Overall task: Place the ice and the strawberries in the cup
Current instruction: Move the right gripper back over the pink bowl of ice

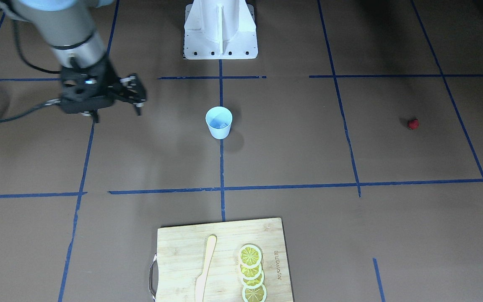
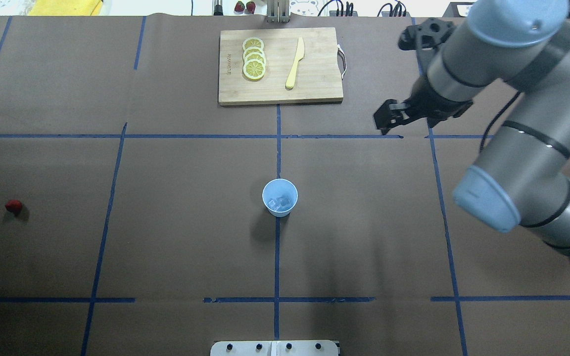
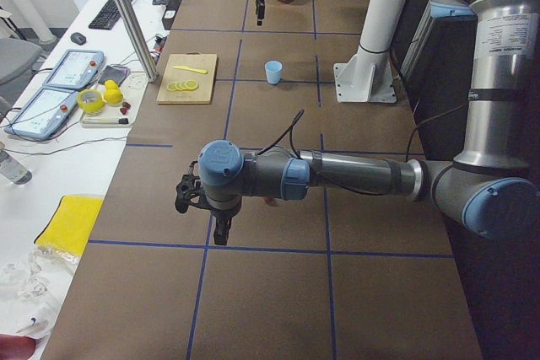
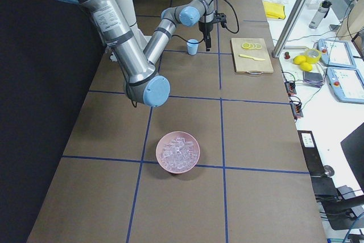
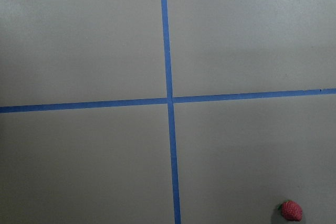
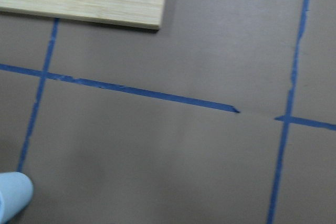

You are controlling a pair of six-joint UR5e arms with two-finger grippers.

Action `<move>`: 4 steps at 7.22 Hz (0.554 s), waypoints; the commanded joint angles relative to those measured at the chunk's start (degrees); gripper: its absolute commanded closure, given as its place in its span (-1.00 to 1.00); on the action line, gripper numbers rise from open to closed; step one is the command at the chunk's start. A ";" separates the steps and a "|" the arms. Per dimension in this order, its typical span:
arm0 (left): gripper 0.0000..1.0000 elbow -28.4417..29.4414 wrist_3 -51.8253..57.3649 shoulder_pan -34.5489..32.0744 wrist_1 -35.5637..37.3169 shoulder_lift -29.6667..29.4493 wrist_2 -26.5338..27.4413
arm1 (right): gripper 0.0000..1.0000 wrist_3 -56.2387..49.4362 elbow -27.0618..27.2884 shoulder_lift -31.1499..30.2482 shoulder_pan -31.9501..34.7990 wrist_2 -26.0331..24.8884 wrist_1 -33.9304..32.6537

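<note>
One strawberry (image 2: 13, 206) is what separates you from a finished drink. It lies bare on the bench (image 2: 166, 247), far out on the robot's left and well apart from the cup (image 2: 280, 197). The cup stands upright at the middle of the bench, and clear cubes of ice (image 2: 280, 202) sit on its bottom. More ice fills the pink bowl (image 4: 177, 169) out on the right side. Judging from that, the ice step looks done and the berry step is the one in hand.

Your left end effector (image 3: 221, 235) hangs above the bench on the strawberry's side. It shows only in the side view, so whether it is wide or narrow cannot be told. Its wrist camera catches the berry low in the right corner, so the tool is not yet centred over it.

Your right end effector (image 2: 388, 118) hovers off to the cup's right, towards the cutting board (image 2: 280, 94) with its lemon slices (image 2: 254, 58). No load is visible in it, but the spacing of its jaws cannot be made out.

Next, you likely need to shift the left arm until the berry sits under the fingers. Then descend, pinch it gently because it is tiny and may roll, and carry it over the cup's mouth.
</note>
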 commanded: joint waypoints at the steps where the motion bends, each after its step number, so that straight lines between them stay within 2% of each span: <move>1: -1.00 -0.18 0.00 0.00 0.09 0.00 0.00 | -0.98 -14.62 2.83 -12.84 9.82 6.13 3.78; 2: -1.00 -0.27 0.00 0.00 0.09 0.09 0.00 | -0.98 -21.64 2.75 -19.34 14.57 9.73 8.07; 4: -1.00 -0.27 0.00 0.00 0.09 0.09 0.00 | -0.98 -34.12 2.40 -30.68 21.01 11.79 13.54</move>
